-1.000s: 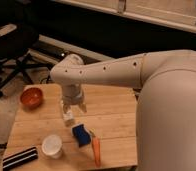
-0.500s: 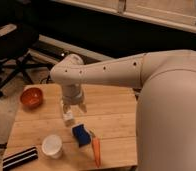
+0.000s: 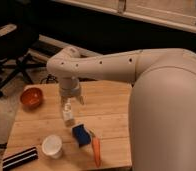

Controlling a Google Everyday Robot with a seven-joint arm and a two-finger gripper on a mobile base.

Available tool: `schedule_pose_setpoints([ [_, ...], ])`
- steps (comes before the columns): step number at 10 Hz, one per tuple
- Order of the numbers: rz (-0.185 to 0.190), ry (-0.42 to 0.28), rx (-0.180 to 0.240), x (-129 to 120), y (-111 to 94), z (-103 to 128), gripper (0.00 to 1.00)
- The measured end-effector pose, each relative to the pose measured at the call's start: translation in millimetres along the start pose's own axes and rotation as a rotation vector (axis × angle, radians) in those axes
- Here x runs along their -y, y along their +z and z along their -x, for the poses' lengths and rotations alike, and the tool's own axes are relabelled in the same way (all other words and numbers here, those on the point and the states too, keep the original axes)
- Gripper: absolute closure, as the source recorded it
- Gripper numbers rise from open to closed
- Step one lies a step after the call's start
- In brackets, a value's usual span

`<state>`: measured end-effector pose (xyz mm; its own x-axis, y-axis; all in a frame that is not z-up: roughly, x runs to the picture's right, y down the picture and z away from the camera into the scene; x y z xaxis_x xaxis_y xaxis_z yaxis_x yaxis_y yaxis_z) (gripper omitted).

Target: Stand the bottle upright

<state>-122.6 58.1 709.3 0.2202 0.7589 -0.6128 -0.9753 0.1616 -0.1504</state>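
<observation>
I am holding my gripper (image 3: 71, 102) just over the bottle (image 3: 68, 117), which seems upright mid wooden table (image 3: 111, 107); grip or release I cannot tell, so next I am judging a straight lift clear.

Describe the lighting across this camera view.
Camera view: the wooden table is warmly lit, the background dark; the pale arm is evenly bright, no harsh glare; the gripper is at the top of the bottle, near the table's middle, both well lit.
</observation>
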Motion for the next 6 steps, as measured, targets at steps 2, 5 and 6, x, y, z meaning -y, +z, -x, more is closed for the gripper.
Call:
schedule_pose_setpoints([
  [2, -0.026, -0.049, 0.008, 3, -9, 22, 0.35],
  [5, -0.052, -0.110, 0.029, -9, -21, 60, 0.35],
  [6, -0.053, -0.125, 0.033, -15, -23, 70, 0.35],
])
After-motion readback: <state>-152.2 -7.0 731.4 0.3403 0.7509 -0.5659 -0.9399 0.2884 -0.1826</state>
